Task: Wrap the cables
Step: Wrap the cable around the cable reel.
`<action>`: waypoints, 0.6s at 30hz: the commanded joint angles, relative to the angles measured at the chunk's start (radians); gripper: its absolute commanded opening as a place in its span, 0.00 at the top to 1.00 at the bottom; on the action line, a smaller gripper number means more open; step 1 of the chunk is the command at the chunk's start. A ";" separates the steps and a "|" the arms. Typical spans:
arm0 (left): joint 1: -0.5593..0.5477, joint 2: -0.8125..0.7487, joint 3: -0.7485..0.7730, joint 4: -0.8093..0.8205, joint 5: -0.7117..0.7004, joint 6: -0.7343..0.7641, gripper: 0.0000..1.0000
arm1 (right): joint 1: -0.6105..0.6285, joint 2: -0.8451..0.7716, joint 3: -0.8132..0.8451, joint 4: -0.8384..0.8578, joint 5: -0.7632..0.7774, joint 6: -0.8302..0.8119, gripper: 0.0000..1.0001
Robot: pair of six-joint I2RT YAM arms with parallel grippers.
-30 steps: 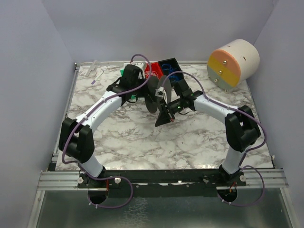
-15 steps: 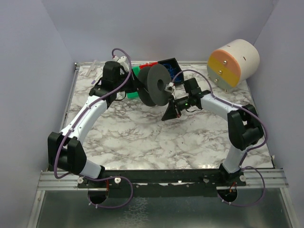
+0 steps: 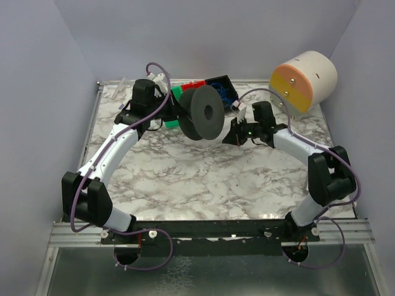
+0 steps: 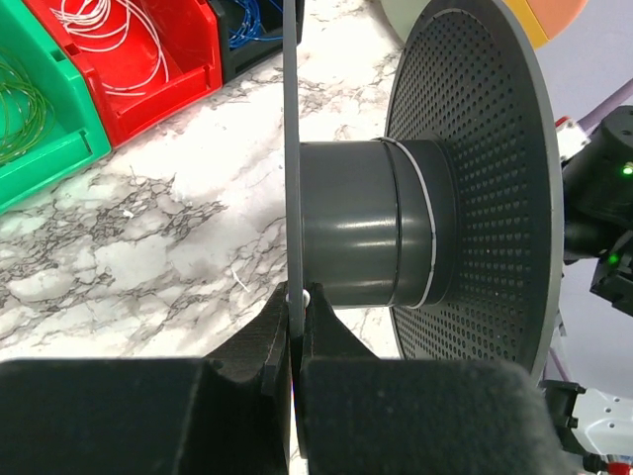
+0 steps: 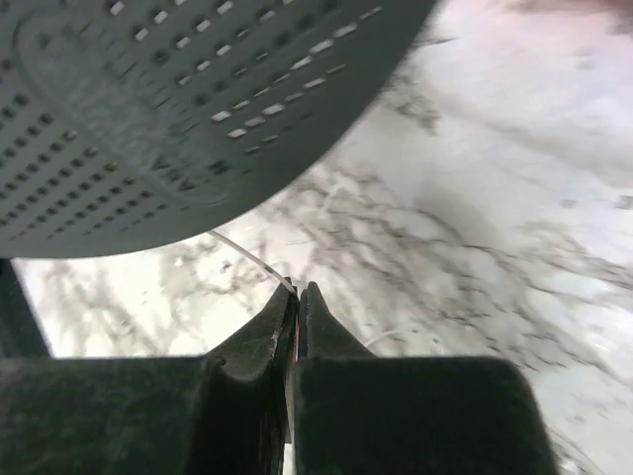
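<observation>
Left wrist view: left gripper (image 4: 294,307) clamped on the spool's (image 4: 366,237) thin near flange, holding it on edge so the hub stays free. Right gripper (image 5: 297,292), at the spool's 4 o'clock, pinches a whitish cable (image 5: 242,252), probably for tension. Other cables (image 4: 109,30) wait in bins (image 4: 163,104) at 12 o'clock.

The left arm (image 3: 114,145) still reaches in toward the middle; it now sits slightly further left and back, and the left elbow (image 3: 86,197) is lower, near the front edge of the tabletop (image 3: 185,179). The dark grey spool (image 3: 200,113) in the left pincer (image 4: 295,302) no longer shows just its thin edge; its round face now looks up at us, closer to the bins (image 3: 217,79). The right pincer (image 3: 234,135), nipping a thin white cable (image 5: 242,252), is now further right, and the right elbow (image 3: 333,179) is further out too
</observation>
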 commanded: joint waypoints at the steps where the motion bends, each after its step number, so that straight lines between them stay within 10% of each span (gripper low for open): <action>1: 0.010 -0.045 0.055 0.028 0.072 0.017 1.00 | -0.032 -0.055 -0.035 0.092 0.292 0.054 1.00; 18: -0.088 -0.039 0.050 -0.140 0.124 0.220 1.00 | -0.093 -0.093 0.007 0.167 0.520 0.098 0.99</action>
